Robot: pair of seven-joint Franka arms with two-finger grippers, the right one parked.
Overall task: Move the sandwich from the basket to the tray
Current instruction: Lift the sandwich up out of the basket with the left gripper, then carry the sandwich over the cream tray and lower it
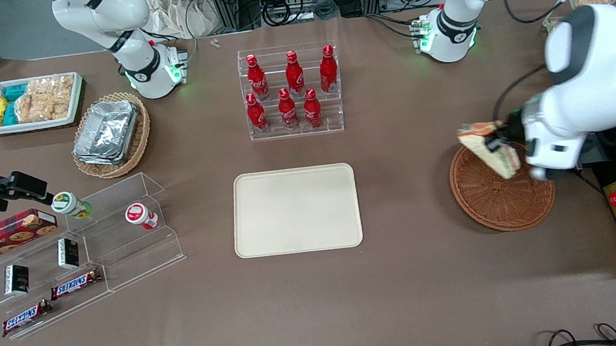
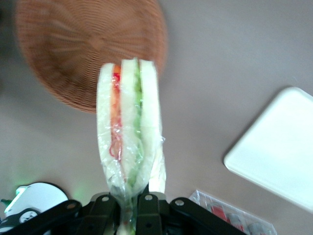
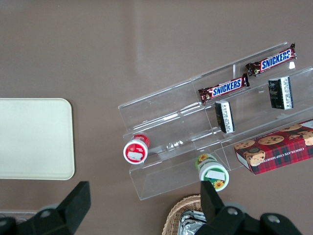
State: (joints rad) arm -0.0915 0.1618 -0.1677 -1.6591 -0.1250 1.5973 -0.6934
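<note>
With the gripper (image 2: pixel 131 203) pinched on the narrow end of the sandwich (image 2: pixel 129 134), we have the wedge hanging clear above the basket (image 1: pixel 502 192), the tray (image 1: pixel 295 210) well off to one side of the hand. It looks light and soft, the wrap likely slippery, so we judge that gentle grip at the tip best.
</note>
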